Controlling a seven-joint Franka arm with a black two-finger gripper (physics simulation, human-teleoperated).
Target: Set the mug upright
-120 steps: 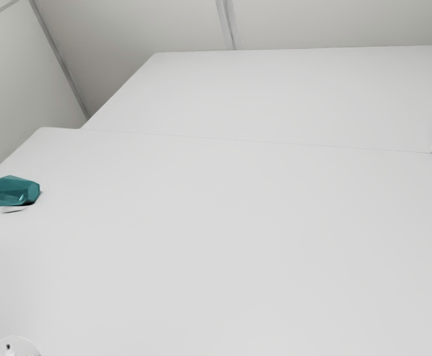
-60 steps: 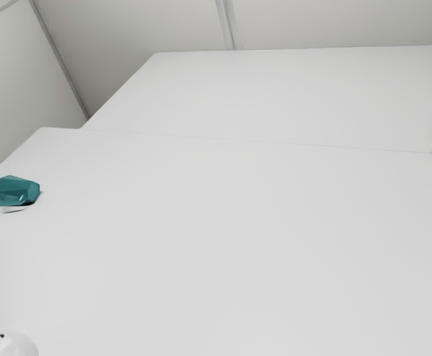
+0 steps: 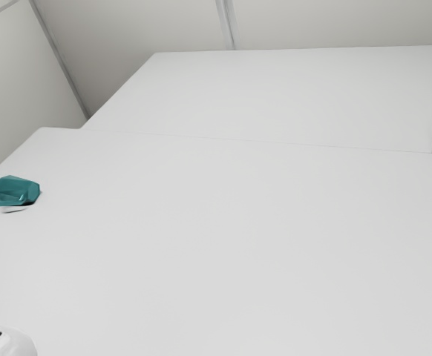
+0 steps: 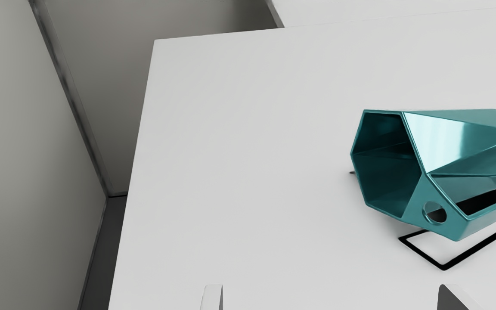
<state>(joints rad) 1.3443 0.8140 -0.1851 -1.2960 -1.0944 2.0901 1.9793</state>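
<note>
Teal faceted mug lying on its side, white surface beneath, hollow inside visible (dark teal walls), gripper open, fingers wide apart

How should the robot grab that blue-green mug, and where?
Probably by its handle, coming from above on the side facing the open end effector: the mug lies tipped over, and its handle juts out that way.
</note>
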